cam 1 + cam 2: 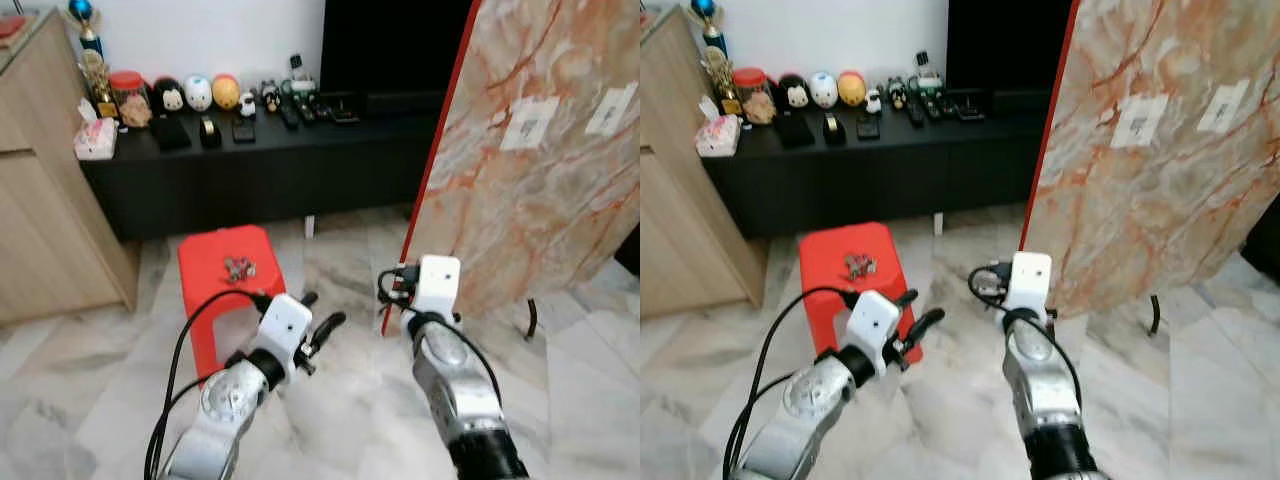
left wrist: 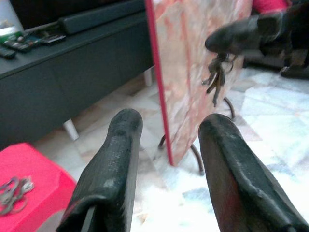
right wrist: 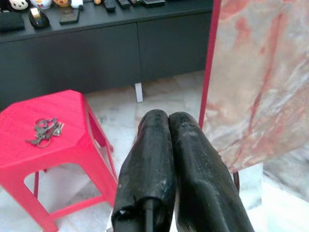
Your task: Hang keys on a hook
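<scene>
Keys (image 2: pixel 218 77) are dangling from my right pincer (image 3: pixel 168 118), whose two black fingers are pressing tight together. In the left wrist view the bunch is hanging below those fingertips, in front of the marble-patterned board (image 1: pixel 540 150). In the right wrist view my own fingers are hiding it.

I am holding that right arm out over the pale marble floor (image 1: pixel 340 400), near the red edge of the board, which is standing tilted on thin dark legs. Two white fittings (image 1: pixel 528 122) are sitting high on its face, well apart from my pincer.

My left pincer (image 1: pixel 322 310) is hovering wide open with nothing between its fingers, just beside the red stool (image 1: pixel 205 270). A second bunch of keys (image 1: pixel 238 267) is lying on the stool's top.

Behind the stool, a long black cabinet (image 1: pixel 250 170) is carrying small round figures, remotes and a tissue box, and a wooden cupboard (image 1: pixel 40 200) is standing at its left end.
</scene>
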You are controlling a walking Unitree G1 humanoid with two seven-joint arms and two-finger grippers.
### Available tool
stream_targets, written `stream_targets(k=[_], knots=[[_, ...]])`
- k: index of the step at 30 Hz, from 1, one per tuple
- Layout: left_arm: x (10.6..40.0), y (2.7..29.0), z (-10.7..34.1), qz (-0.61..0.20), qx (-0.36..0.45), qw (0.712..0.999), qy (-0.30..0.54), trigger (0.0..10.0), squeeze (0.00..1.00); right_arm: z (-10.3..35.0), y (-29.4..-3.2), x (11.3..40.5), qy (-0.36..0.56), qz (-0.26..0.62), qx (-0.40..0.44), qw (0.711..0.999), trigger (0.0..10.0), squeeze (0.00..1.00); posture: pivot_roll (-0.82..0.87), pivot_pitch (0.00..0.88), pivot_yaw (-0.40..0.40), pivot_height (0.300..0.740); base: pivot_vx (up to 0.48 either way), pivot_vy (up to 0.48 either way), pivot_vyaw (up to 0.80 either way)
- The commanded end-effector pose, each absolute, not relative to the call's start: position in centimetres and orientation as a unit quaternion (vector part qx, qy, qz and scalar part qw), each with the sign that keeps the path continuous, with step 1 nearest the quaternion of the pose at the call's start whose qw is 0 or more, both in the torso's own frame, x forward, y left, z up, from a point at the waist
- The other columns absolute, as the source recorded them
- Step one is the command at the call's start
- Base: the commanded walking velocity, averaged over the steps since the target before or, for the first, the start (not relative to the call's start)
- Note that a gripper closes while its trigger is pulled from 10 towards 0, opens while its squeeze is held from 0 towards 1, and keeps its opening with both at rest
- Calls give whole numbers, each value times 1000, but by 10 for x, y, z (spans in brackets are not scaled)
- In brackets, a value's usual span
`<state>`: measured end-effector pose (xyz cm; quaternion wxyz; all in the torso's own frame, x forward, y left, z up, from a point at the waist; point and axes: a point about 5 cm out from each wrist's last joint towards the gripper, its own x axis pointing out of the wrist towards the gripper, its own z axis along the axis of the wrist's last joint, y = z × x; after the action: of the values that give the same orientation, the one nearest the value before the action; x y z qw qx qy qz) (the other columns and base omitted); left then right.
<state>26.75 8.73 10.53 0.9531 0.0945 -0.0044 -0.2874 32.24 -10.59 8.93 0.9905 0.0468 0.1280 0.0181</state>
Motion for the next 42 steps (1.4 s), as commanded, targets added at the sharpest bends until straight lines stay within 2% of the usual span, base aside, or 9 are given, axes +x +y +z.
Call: stream_targets(k=[1,6,8,21,28,34,42], knots=[[268,85,105,-290,99,952,-4,10000,0,93,-105,325,119,22,52,991,10000,0,40,0,-68,740,0,-416,-625],[267,81,101,-305,92,948,8,10000,0,96,-95,330,120,38,87,988,10000,0,44,0,-68,740,0,0,0],[267,80,99,-309,92,947,12,10000,0,99,-88,334,129,44,137,981,10000,0,44,0,-68,740,0,0,0],[266,69,82,-323,97,940,48,10000,0,121,-51,345,121,101,184,970,10000,0,49,0,-80,740,0,0,0],[269,62,78,-330,94,938,53,10000,0,128,-45,346,119,107,203,966,10000,0,34,0,-74,740,0,0,0],[283,62,73,-288,106,950,65,10000,0,133,-39,344,127,122,224,959,10000,0,22,0,-70,740,0,0,0],[294,56,73,-270,102,955,65,10000,0,138,-33,344,126,134,234,954,10000,0,17,0,-73,740,0,0,0]])
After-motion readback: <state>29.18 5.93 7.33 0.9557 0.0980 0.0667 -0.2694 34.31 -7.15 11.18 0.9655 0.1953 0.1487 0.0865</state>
